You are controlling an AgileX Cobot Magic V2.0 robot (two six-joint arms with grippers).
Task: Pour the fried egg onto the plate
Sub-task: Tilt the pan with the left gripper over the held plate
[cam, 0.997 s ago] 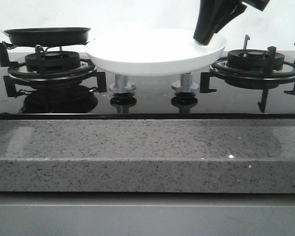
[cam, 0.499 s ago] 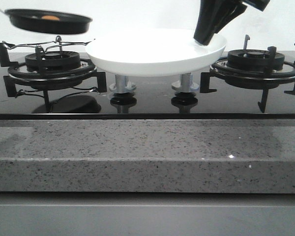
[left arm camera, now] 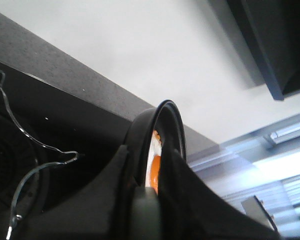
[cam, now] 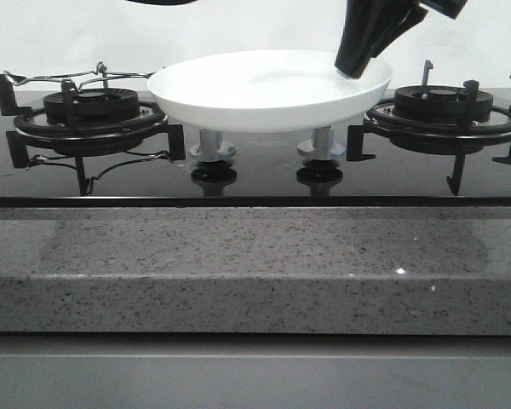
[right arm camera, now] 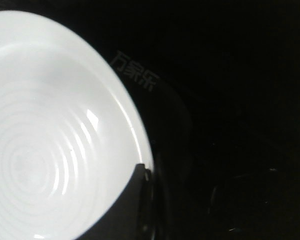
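Observation:
The white plate (cam: 264,89) hangs level over the hob's middle, above the two knobs. My right gripper (cam: 358,66) is shut on its right rim; the right wrist view shows the plate (right arm camera: 45,140), bare inside, with one finger (right arm camera: 140,200) over the rim. My left gripper (left arm camera: 150,187) is shut on the handle of the black frying pan (left arm camera: 140,130), seen edge-on and tilted. The fried egg (left arm camera: 154,162) shows as a white and orange strip inside the pan. In the front view only a dark sliver of the pan (cam: 162,2) shows at the top edge.
The left burner (cam: 89,106) carries a thin wire stand (cam: 60,78) and nothing else. The right burner (cam: 443,106) stands beside the plate. Two knobs (cam: 211,152) sit under the plate. A grey speckled counter edge (cam: 255,264) runs along the front.
The pan with the egg has risen off the left burner and almost left the top of the front view. The plate and right gripper have not moved.

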